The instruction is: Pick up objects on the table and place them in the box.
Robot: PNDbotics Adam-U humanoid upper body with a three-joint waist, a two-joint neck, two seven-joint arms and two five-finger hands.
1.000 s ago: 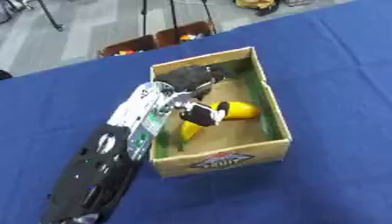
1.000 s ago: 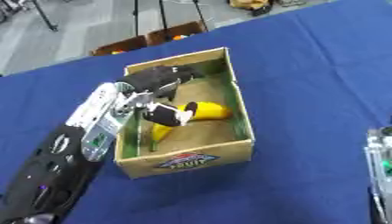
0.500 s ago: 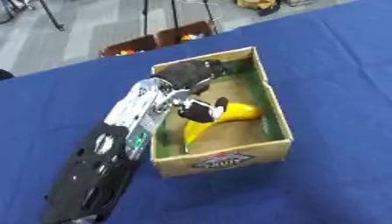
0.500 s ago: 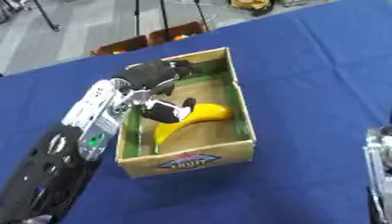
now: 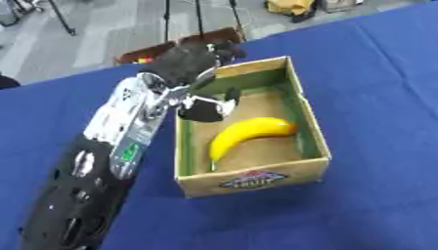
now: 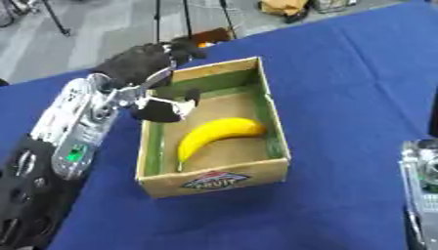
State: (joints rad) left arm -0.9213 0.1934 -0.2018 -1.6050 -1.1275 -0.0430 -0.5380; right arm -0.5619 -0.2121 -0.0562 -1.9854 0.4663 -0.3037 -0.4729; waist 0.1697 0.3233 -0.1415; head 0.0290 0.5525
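Observation:
A yellow banana [image 5: 246, 135] lies on the floor of an open cardboard box [image 5: 253, 184] with a green inner wall. My left hand [image 5: 192, 62] hovers over the box's far left corner, its fingers relaxed and holding nothing; the thumb [image 5: 205, 108] hangs just inside the left wall, apart from the banana. My right arm shows only as a grey edge [image 6: 423, 190] at the lower right of the right eye view; its hand is out of sight.
A blue cloth [image 5: 376, 88] covers the table. Beyond the far edge lies grey floor with a brown crate [image 5: 150, 52] and stand legs. Blue cloth lies bare to the right of the box.
My left hand has let go of the banana and drawn back up and to the left. The banana now lies flat in the box.

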